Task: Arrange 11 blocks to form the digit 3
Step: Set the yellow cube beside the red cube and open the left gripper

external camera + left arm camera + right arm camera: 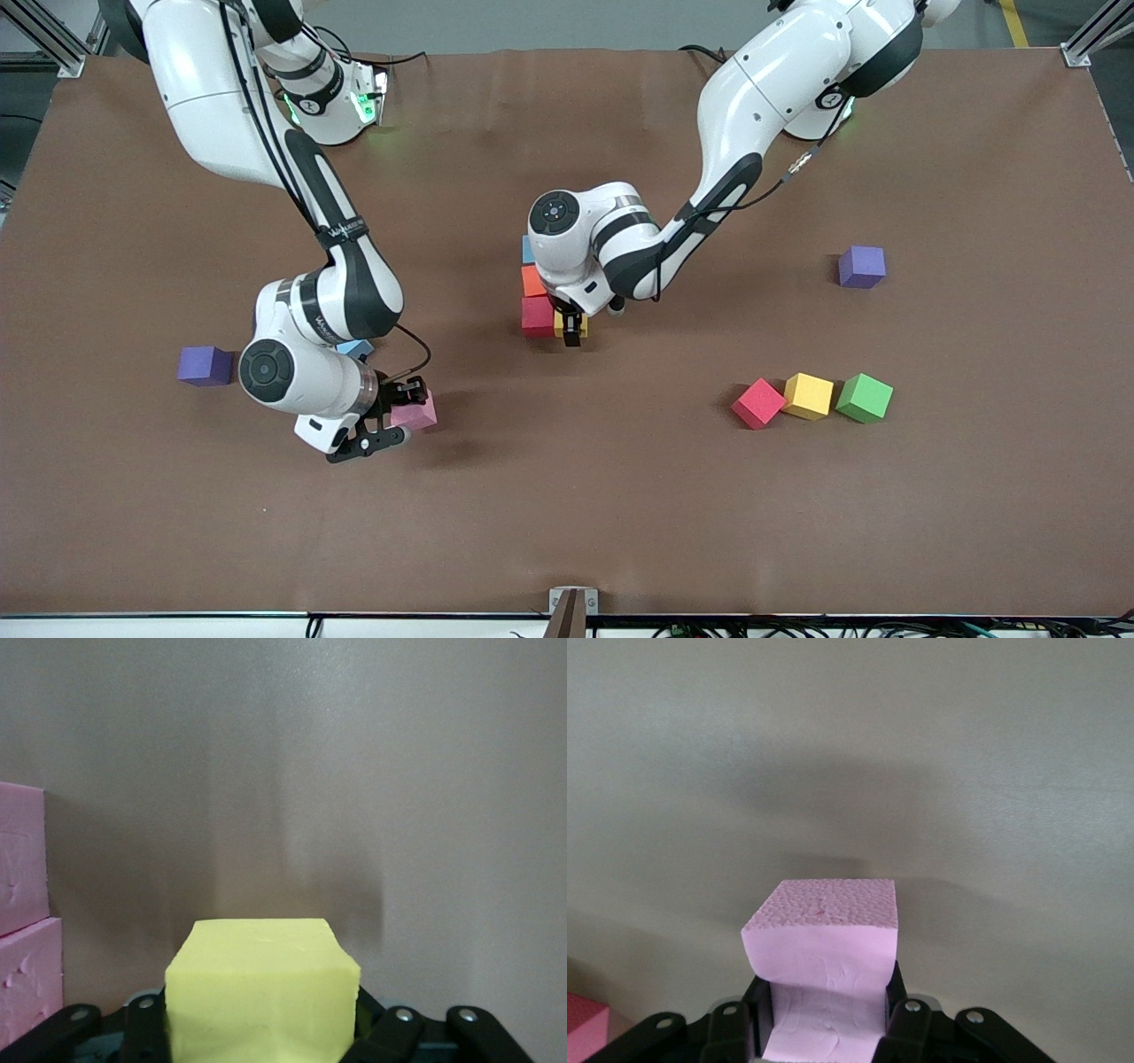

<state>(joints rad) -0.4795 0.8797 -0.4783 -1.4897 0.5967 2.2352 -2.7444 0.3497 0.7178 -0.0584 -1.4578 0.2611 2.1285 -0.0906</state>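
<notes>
While clamped on a yellow block (572, 324) just beside the red block (537, 316) of the part-built digit 3 (534, 292) mid-counter, left gripper (572, 338); right gripper (390, 416), jaws pinching a pink block (416, 411), toward the right arm's end, near a purple cube (205, 365).

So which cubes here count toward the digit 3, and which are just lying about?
In the job:
- yellow cube in left end effector, beside red cube, orange cube
- pink cube in right end effector
- loose red, yellow, green cubes

Lying about:
- two purple cubes
</notes>
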